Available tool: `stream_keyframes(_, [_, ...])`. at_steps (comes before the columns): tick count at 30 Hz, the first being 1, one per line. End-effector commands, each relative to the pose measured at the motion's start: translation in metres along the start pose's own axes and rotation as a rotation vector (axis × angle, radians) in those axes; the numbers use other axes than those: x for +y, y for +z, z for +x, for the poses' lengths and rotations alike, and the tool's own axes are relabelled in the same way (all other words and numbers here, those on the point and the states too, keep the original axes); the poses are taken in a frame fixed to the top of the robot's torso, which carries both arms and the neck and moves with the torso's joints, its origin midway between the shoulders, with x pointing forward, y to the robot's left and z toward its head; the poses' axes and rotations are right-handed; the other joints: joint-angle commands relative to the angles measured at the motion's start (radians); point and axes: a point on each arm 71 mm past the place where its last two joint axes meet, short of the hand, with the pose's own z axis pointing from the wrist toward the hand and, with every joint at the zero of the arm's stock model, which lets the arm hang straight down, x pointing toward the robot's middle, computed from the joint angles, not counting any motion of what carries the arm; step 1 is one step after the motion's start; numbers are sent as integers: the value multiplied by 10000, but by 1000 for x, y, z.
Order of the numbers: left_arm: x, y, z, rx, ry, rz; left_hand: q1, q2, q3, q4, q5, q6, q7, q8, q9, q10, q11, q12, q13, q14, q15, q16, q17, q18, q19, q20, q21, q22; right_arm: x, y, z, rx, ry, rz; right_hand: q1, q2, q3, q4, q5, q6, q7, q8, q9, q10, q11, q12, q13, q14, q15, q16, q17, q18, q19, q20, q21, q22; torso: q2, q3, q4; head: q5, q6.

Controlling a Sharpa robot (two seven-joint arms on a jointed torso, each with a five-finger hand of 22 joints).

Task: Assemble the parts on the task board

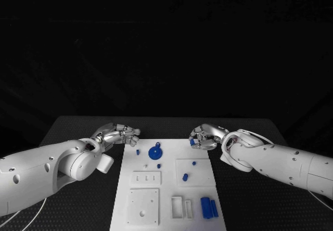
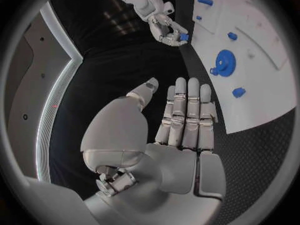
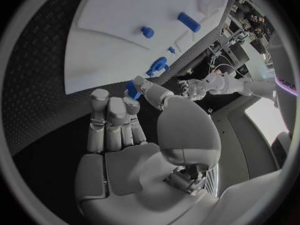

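Observation:
The white task board (image 1: 201,185) lies in the middle of the table. A blue gear (image 1: 155,153) (image 2: 225,62) sits near its far end, with a short blue peg (image 1: 137,152) beside it. Another blue peg (image 1: 185,177) lies mid-board, and two blue cylinders (image 1: 208,207) lie side by side at the near right. My right hand (image 1: 203,137) hovers over the board's far right corner and pinches a small blue part (image 1: 192,142) (image 3: 132,89) between thumb and a finger. My left hand (image 1: 123,134) (image 2: 184,117) hangs beyond the board's far left corner, fingers half curled, holding nothing.
White fixtures sit on the board: a square plate (image 1: 144,207) at the near left, a slotted block (image 1: 147,178) above it, and a frame (image 1: 182,207) beside the cylinders. The black table (image 1: 76,130) stretches out on both sides of the board.

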Motion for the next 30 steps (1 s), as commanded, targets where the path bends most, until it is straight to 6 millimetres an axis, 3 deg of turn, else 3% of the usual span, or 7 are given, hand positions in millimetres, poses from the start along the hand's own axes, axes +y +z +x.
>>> stream_keyframes(1, [-2,3,15,1203,265,-259,-272,-48,-45,134,-182,100,9,-54,8,69,5,11,27,-2,-17,38,29,165,-24,-53,77,218,14,5,0,413,-756,189,-69,-95,127,19,-46,1777,-255,71,36,-307,-396,51,-19,26,-37,-11,7,444,32,-66,59,117,-82,2,-41,40,88])
stream_keyframes(4, [-5,7,21,1320,289,-291,-522,-204,-100,298,-368,87,24,-135,-2,83,0,-10,53,-116,17,7,37,150,-127,-31,70,211,29,8,-2,460,-943,35,-83,-127,213,20,-44,1787,-261,80,60,-291,-400,52,-19,42,-37,-9,7,444,48,-70,61,115,-174,-4,-66,84,86])
stream_keyframes(9, [-7,17,31,951,315,-644,-549,-161,-46,369,-379,-81,66,-310,-54,-70,42,-129,39,-196,46,-8,54,157,-211,-2,84,213,56,17,0,626,-916,-345,-118,-169,351,33,-46,1794,-262,85,92,-265,-402,55,-19,65,-38,-7,4,444,74,-75,68,114,-290,-4,-95,177,78])
stream_keyframes(12, [-7,24,40,768,319,-891,-617,-162,-57,434,-398,-178,115,-389,-84,-140,97,-178,31,-203,51,-2,64,161,-219,5,98,214,74,20,3,681,-928,-663,-131,-174,390,38,-46,1790,-262,82,100,-263,-402,54,-19,67,-39,-9,2,444,79,-75,69,113,-395,-7,-82,270,54])
stream_keyframes(18, [-7,30,54,872,437,-1252,-945,-493,-9,945,-434,-443,308,-572,-147,-470,276,-373,-21,-243,61,9,96,192,-243,15,134,211,98,27,13,866,-640,-1154,-145,-172,441,38,-46,1784,-262,78,109,-260,-403,53,-19,74,-39,-9,2,444,88,-77,71,113,-464,-17,-70,337,32])
stream_keyframes(30, [-5,32,66,1344,1186,-1685,-962,-612,-22,1480,-434,-144,152,-395,-9,-199,140,-226,111,-273,64,58,173,224,-302,28,257,228,120,30,20,833,-663,-1718,-170,-169,529,22,-46,1777,-262,72,128,-250,-404,52,-18,91,-43,-5,2,444,112,-86,79,113,-462,-30,-82,376,10])
